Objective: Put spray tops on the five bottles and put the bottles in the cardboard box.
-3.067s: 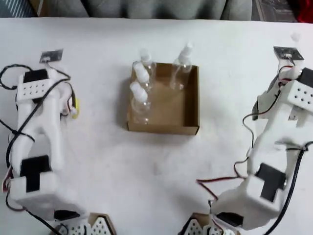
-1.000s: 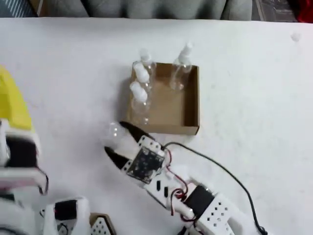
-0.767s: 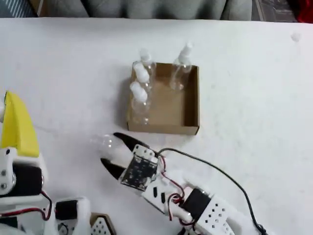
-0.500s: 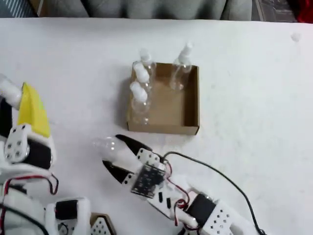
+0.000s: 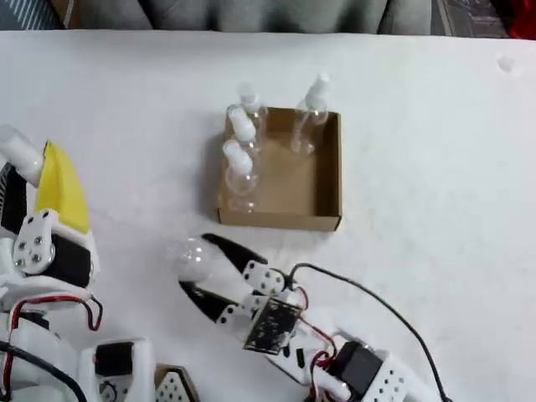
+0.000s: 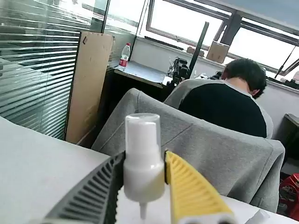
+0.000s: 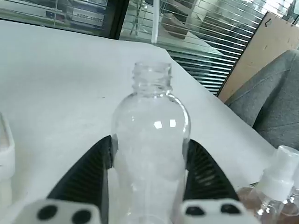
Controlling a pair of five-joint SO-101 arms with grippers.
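Meanwhile right claw [image 5: 196, 263] — clasping bottle [image 7: 150, 140] — slid back; left claw [image 6: 144, 157] pinches spray top [image 6: 142, 140].

Pale bench [image 5: 419, 126]. Cardboard box [image 5: 280, 220] mid-frame. Three sprayer-topped bottles [image 5: 238, 172] stand along its left wall, a fourth bottle [image 5: 308, 121] by the upper wall. Lower centre: right pincer [image 5: 194, 262], black fingers [image 5: 230, 249] either side of a clear bottle [image 5: 188, 254] just below the box. Left edge: left pincer [image 5: 32, 163], yellow finger [image 5: 60, 188], white spray top [image 5: 17, 151] at its tip.
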